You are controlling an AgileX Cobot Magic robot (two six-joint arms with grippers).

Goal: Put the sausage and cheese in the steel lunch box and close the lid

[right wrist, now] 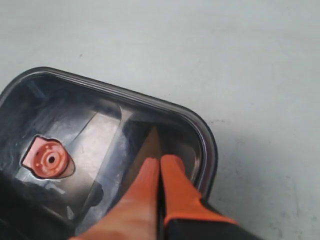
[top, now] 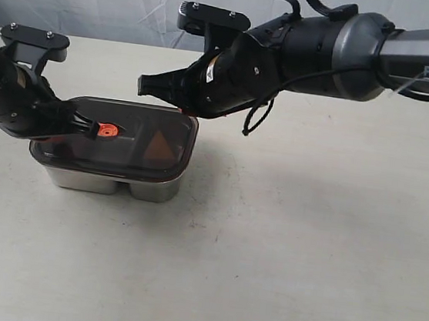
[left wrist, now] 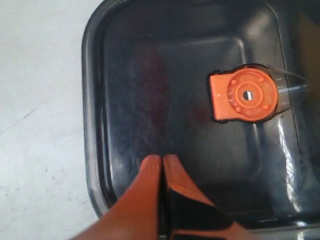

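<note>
- Looking down the left wrist feed, I see the left gripper (left wrist: 162, 158) with its two orange fingers (left wrist: 145, 187) pressed flat together, nothing between them.
- Directly under and ahead of those tips is the lid (top: 137, 121), dark and smoky. It sits on top of the steel lunch box (top: 111, 184), covering both compartments.
- The orange valve (left wrist: 245, 95) is ahead of the left tips and off to one side, near but clear of them.
- A dim reddish streak shows through the lid just beyond the left tips. It may be the sausage (left wrist: 150, 75), but the tint is too murky for me to say so.
- On the right wrist feed, the right gripper (right wrist: 160, 160) is likewise closed tight and holding nothing.
- The cheese (right wrist: 152, 142) is just past the right tips, a yellow-orange wedge inside the box under the lid (it reads as a triangle in the exterior view too).
- The rounded corner of the lid curves just beside the right fingers.
- I cannot tell from any feed whether either pair of tips is pressing on the lid or only hovering over it.
- The box stands on the pale table (top: 304, 256).
</note>
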